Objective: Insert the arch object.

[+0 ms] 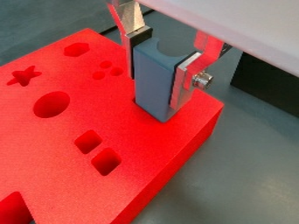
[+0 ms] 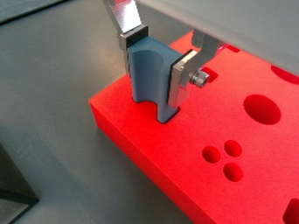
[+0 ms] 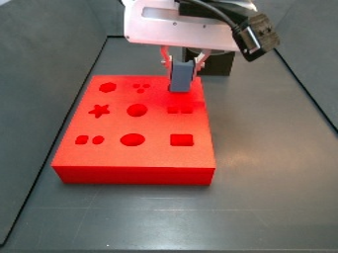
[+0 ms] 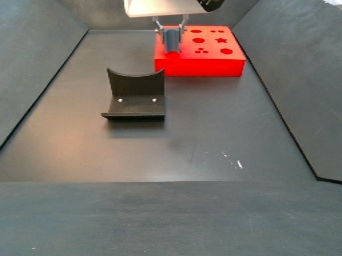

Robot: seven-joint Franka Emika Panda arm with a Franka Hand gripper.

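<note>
Holding the arch (image 1: 155, 80) upright over the red block (image 1: 70, 149), near its corner, our gripper (image 1: 163, 54) has its jaws clamped on the flat sides. We judge it stiff, light and fairly smooth, so that high side grip suits it.
</note>
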